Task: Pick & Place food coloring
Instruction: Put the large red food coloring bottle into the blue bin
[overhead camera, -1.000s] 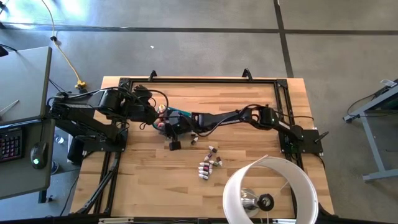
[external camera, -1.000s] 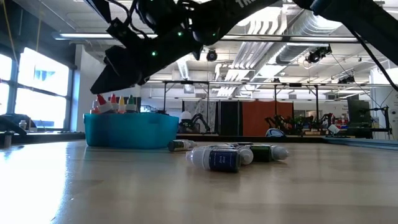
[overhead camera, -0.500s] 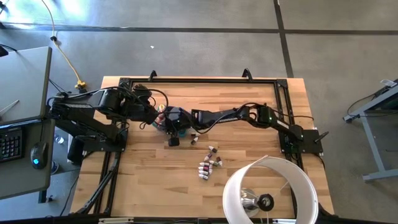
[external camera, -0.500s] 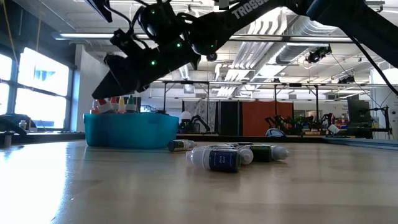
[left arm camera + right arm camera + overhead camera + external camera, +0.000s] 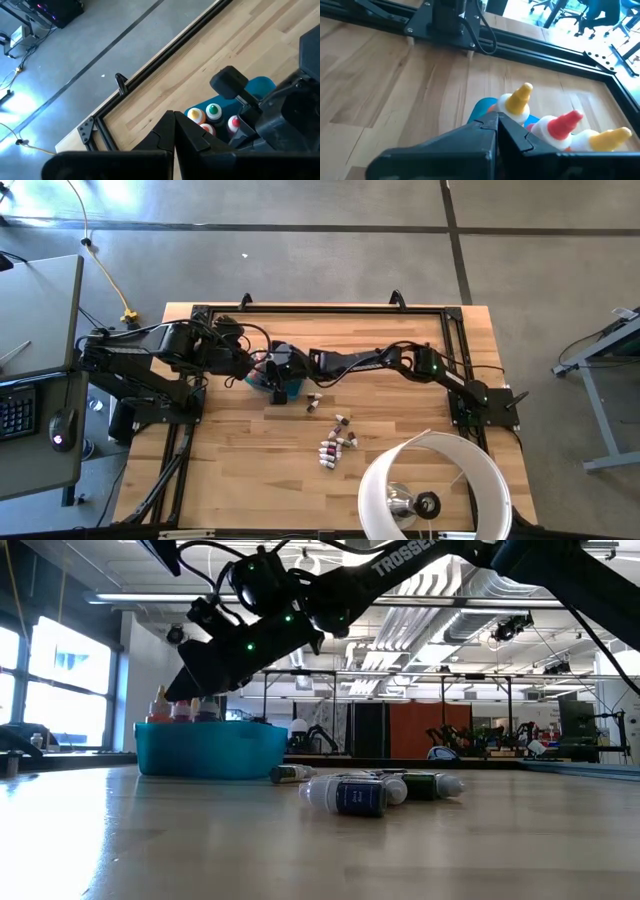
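Observation:
Several food coloring bottles stand upright in the teal bin. Their caps show in the right wrist view: orange-yellow, red and yellow. More bottles lie on their sides on the table. My right gripper is shut and slants down over the bin's left end. Nothing shows between its fingers. My left gripper is also shut. It hovers just left of the bin, looking at the caps. My right gripper's shut tips stand close against the orange-yellow-capped bottle in the bin, coming slanted from above. I cannot tell whether they touch it.
A white round lamp stands at the table's near right. A black frame rail runs along the far edge and down both sides. The loose bottles lie between the bin and the lamp. Bare wood shows at the near left.
My right gripper has moved from the bin's near side toward the table's far edge, over the bin and a little lower, staying shut. More of the bin's near right corner shows now. The loose bottles have not moved.

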`<state>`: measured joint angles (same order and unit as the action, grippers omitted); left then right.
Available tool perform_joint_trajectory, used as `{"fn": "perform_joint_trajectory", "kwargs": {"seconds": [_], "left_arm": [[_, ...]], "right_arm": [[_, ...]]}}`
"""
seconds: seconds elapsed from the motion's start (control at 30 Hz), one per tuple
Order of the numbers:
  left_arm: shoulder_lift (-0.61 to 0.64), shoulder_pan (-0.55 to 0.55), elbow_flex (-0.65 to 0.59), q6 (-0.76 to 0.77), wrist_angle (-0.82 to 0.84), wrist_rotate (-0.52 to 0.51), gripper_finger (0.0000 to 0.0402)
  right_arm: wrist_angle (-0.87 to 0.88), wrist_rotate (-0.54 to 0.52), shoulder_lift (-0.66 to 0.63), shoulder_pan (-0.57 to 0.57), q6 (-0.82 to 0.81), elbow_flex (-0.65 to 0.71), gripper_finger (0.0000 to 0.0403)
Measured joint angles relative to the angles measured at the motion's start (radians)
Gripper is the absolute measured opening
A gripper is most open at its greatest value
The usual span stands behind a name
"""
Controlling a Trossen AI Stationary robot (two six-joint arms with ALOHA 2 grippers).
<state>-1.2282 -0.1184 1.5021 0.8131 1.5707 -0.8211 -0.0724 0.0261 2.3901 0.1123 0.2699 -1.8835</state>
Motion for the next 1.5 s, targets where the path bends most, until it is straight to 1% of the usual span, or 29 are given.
{"fn": "perform_joint_trajectory", "kwargs": {"seconds": [0.17,0.27,0.37,0.47,0.57,0.63,0.7,0.73,0.8,0.87,0.9,1.0,1.07,1.23,1.33,1.5], "left_arm": [[0.000,0.000,0.000,0.000,0.000,0.000,0.0000],[0.000,0.000,0.000,0.000,0.000,0.001,0.0000],[0.000,0.000,0.000,0.000,0.000,0.009,0.0000],[0.000,0.000,0.000,0.000,0.000,0.020,0.0000],[0.000,0.000,0.000,0.000,0.000,0.028,0.0000],[0.000,0.000,0.000,0.002,0.000,0.027,0.0000],[0.000,0.000,0.000,0.003,0.000,0.027,0.0000],[0.000,0.000,0.000,0.003,0.000,0.029,0.0000],[0.000,0.000,0.000,0.003,0.000,0.032,0.0000],[0.000,0.000,0.000,0.003,0.000,0.033,0.0000],[0.000,0.000,0.000,0.003,0.000,0.033,0.0000],[0.000,0.000,0.000,0.001,0.000,0.032,0.0000],[0.000,0.000,0.000,0.000,0.000,0.031,0.0000],[0.000,0.000,0.000,0.003,0.000,0.019,0.0000],[0.000,0.000,0.000,0.003,0.000,0.012,0.0000],[0.000,0.000,0.000,-0.001,0.000,0.008,0.0000]], "right_arm": [[0.007,0.006,-0.008,0.000,0.010,0.000,0.0000],[0.058,0.005,-0.053,-0.006,0.040,0.002,0.0000],[0.193,0.006,-0.135,-0.018,0.051,0.001,0.0000],[0.388,0.008,-0.203,-0.030,0.043,-0.002,0.0000],[0.550,0.005,-0.211,-0.039,0.045,-0.001,0.0000],[0.599,0.004,-0.199,-0.042,0.044,0.028,0.0000],[0.557,-0.006,-0.193,-0.042,0.026,0.086,0.0000],[0.522,-0.027,-0.192,-0.041,0.018,0.122,0.0000],[0.377,-0.088,-0.192,-0.036,0.000,0.192,0.0000],[0.261,-0.108,-0.192,-0.025,0.003,0.238,0.0000],[0.216,-0.087,-0.192,-0.019,0.007,0.253,0.0000],[0.105,0.023,-0.181,0.004,-0.017,0.285,0.0000],[0.083,0.064,-0.165,0.020,-0.044,0.301,0.0000],[0.004,0.112,-0.112,0.048,-0.086,0.307,0.0000],[-0.060,0.111,-0.097,0.052,-0.084,0.306,0.0000],[-0.065,0.143,-0.090,0.053,-0.085,0.283,0.0000]]}}
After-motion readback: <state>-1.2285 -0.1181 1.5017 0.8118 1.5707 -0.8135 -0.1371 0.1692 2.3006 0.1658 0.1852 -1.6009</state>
